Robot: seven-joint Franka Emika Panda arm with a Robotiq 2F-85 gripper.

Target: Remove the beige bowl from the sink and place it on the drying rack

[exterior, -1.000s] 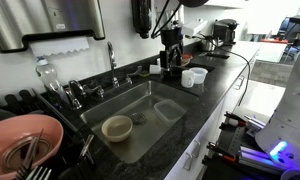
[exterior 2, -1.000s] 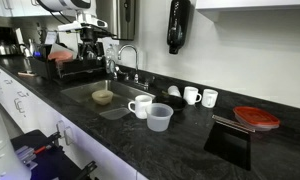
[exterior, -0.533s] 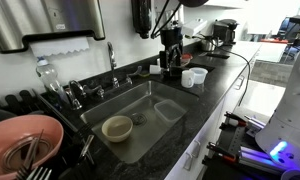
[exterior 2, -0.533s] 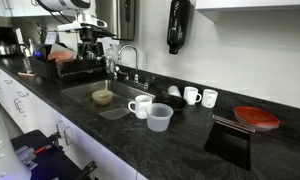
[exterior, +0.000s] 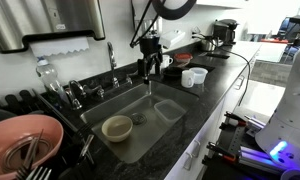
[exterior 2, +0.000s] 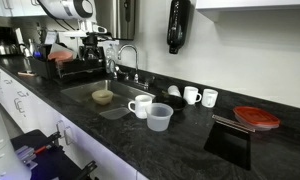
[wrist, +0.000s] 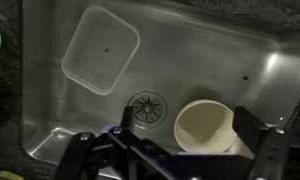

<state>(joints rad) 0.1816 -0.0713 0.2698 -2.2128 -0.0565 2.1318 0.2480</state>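
The beige bowl point(exterior: 117, 127) sits upright on the floor of the sink point(exterior: 142, 142), near the drain. It also shows in the other exterior view point(exterior 2: 102, 97) and in the wrist view point(wrist: 203, 125). My gripper point(exterior: 150, 72) hangs open and empty above the sink, well above the bowl. In the wrist view its fingers point(wrist: 170, 152) straddle the lower edge, with the bowl just between them from above. The black wire drying rack point(exterior: 60, 105) stands left of the sink and also shows behind the sink in an exterior view point(exterior 2: 78, 68).
A salmon-pink bowl point(exterior: 25, 143) with utensils fills the rack. A clear plastic container point(wrist: 100, 48) lies in the sink beside the drain point(wrist: 147, 106). The chrome faucet point(exterior: 112, 55) stands behind the basin. White cups point(exterior 2: 140, 105) and a plastic cup point(exterior 2: 159, 118) stand on the black counter.
My gripper has moved a short way sideways and has stayed at about the same height. The bowl has not moved.
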